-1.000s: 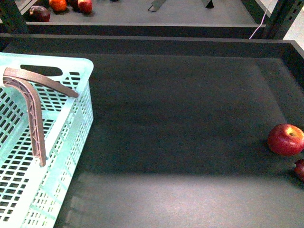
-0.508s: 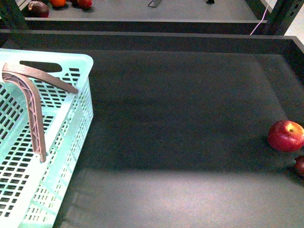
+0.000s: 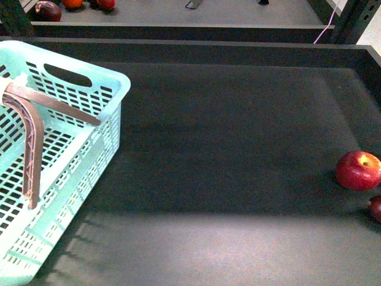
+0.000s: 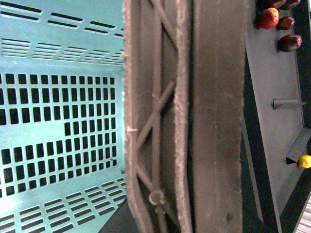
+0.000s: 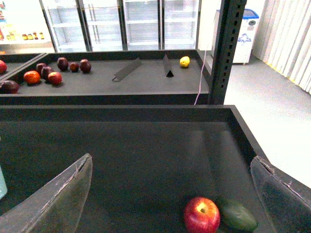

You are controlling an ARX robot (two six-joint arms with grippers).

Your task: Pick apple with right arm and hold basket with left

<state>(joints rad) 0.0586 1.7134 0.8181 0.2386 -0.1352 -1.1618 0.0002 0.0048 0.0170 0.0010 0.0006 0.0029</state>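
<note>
The pale mint basket (image 3: pixel 89 143) stands at the left of the dark shelf tray, tipped, with its brown handle (image 3: pixel 33 128) raised. In the left wrist view the handle (image 4: pixel 194 116) fills the middle, with the basket's slotted inside (image 4: pixel 58 107) beside it. My left gripper is shut on the handle; its fingers do not show. The red apple (image 3: pixel 358 170) lies far right, near the tray's right wall. In the right wrist view the apple (image 5: pixel 201 215) lies ahead of my open right gripper (image 5: pixel 170 162), between its two spread fingers (image 5: pixel 53 199) and apart from both.
A dark green fruit (image 5: pixel 236 214) touches the apple's side, and a small dark maroon fruit (image 3: pixel 376 208) lies just in front of it. The far shelf holds several red and dark fruits (image 5: pixel 43 75), a yellow fruit (image 5: pixel 184 61) and metal brackets (image 5: pixel 126 70). A black rack post (image 5: pixel 226 48) stands at the right.
The basket has tipped and shifted a little to the right, with its near corner raised and its handle swung. The apple has not moved.
</note>
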